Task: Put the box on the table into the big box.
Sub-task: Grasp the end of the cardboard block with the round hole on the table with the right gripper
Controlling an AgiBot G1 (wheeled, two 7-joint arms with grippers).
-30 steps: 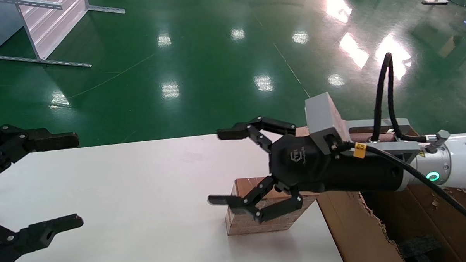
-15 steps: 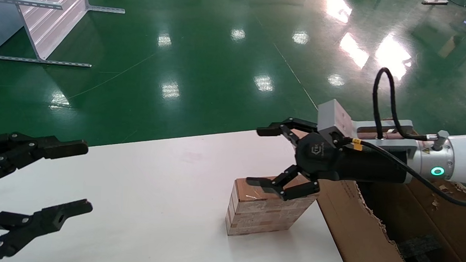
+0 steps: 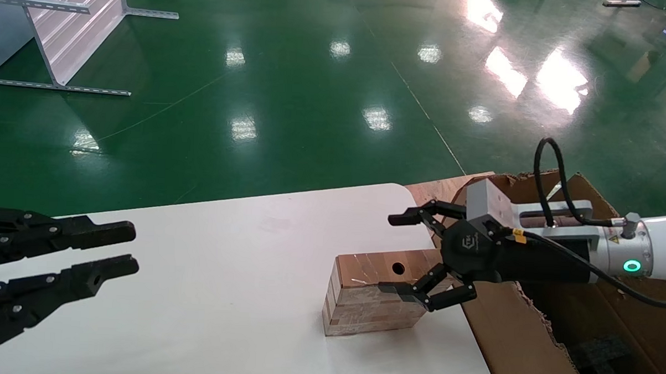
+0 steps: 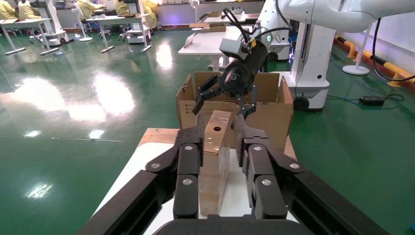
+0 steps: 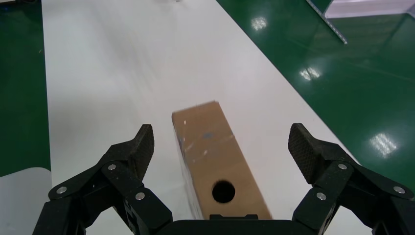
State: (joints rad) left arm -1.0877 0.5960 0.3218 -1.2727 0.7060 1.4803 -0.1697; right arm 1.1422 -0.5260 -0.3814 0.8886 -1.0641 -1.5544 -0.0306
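The small brown box (image 3: 370, 299) stands on a long narrow side on the white table (image 3: 196, 293), its round hole facing up near the middle of its top. My right gripper (image 3: 394, 254) is open at the box's right end, one finger behind the box and one in front, touching nothing. In the right wrist view the box (image 5: 210, 152) lies between the spread fingers of the right gripper (image 5: 221, 137). My left gripper (image 3: 128, 250) hovers at the table's left, far from the box, its fingers a narrow gap apart and empty. The big box (image 3: 527, 337) stands at the table's right edge.
Black foam blocks (image 3: 601, 354) lie inside the big box, whose near wall is torn. A metal frame (image 3: 72, 34) stands on the green floor far left. In the left wrist view the big box (image 4: 269, 115) is behind the small box (image 4: 215, 147).
My right gripper has moved right and down, from over the table's middle to the box's right end, uncovering the hole. My left gripper's fingers have narrowed.
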